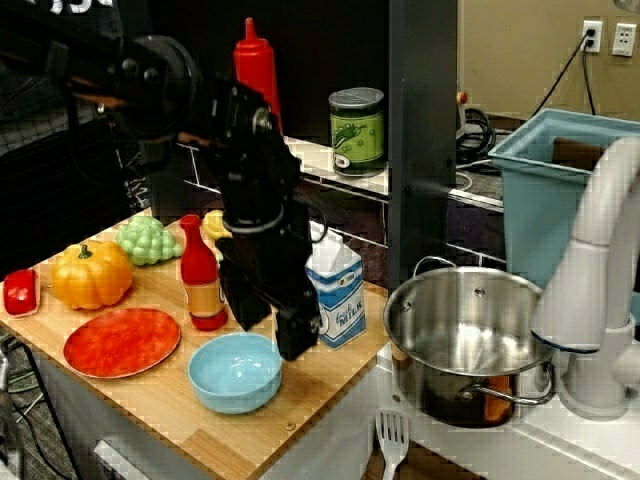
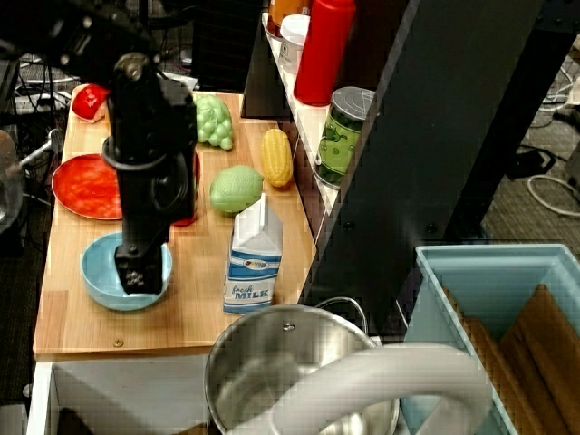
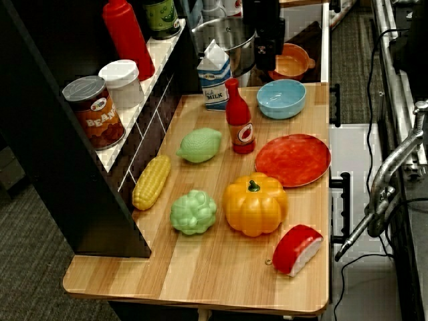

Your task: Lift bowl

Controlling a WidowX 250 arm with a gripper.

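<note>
The bowl [image 1: 235, 372] sits nearest the front edge of the wooden counter [image 1: 230, 440], close to the corner where the board ends beside the sink. It rests flat on the wood, empty and upright. A strip of bare board runs between its rim and the front edge. To its left the red-orange plate [image 1: 122, 341] lies near it but apart, with a narrow gap of wood between them.

The gripper [image 1: 272, 325] hangs at the bowl's back rim, pointing down from the black arm [image 1: 255, 170]. In the overhead side view its tip [image 2: 140, 276] lies over the bowl's interior. In the front view two dark fingers [image 1: 298, 330] stand spread with a gap between them, and nothing is held in that gap. Whether a finger touches the rim I cannot tell.

Just behind the bowl stands the red sauce bottle [image 1: 202, 275], and to the right the milk carton [image 1: 335, 290], upright, near the gripper but not touching it. The steel pot [image 1: 470, 335] sits on the ledge behind the sink past the counter's right edge.

Farther back lie the pumpkin [image 1: 92, 274], the green grapes [image 1: 148, 240], the lime [image 2: 237, 188] and the corn [image 2: 276, 157], well apart from the bowl. Against the back rises a dark shelf [image 2: 313, 172] carrying the ketchup bottle [image 1: 257, 65] and a green can [image 1: 357, 130].
</note>
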